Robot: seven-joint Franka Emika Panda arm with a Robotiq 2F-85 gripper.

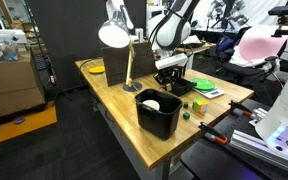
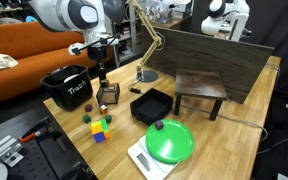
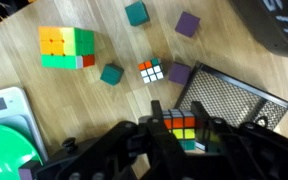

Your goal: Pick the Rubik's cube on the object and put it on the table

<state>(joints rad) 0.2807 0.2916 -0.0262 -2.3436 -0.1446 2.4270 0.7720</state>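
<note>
My gripper [image 3: 184, 140] is shut on a Rubik's cube [image 3: 184, 127], whose orange, yellow and green faces show between the fingers. In an exterior view the gripper [image 2: 106, 82] holds the cube [image 2: 108, 96] a little above the wooden table [image 2: 234, 130], just beside the low black tray [image 2: 152, 104]. In the wrist view a mesh box [image 3: 229, 100] lies to the right of the held cube. The gripper also shows in an exterior view [image 1: 167, 78].
A small Rubik's cube [image 3: 151, 71], a big colourful cube [image 3: 66, 47], and teal [image 3: 111, 74] and purple [image 3: 179, 73] blocks lie on the table. A deep black bin [image 2: 66, 88], a green disc on a scale [image 2: 170, 141], a desk lamp [image 1: 119, 40] and a dark stool [image 2: 201, 90] stand around.
</note>
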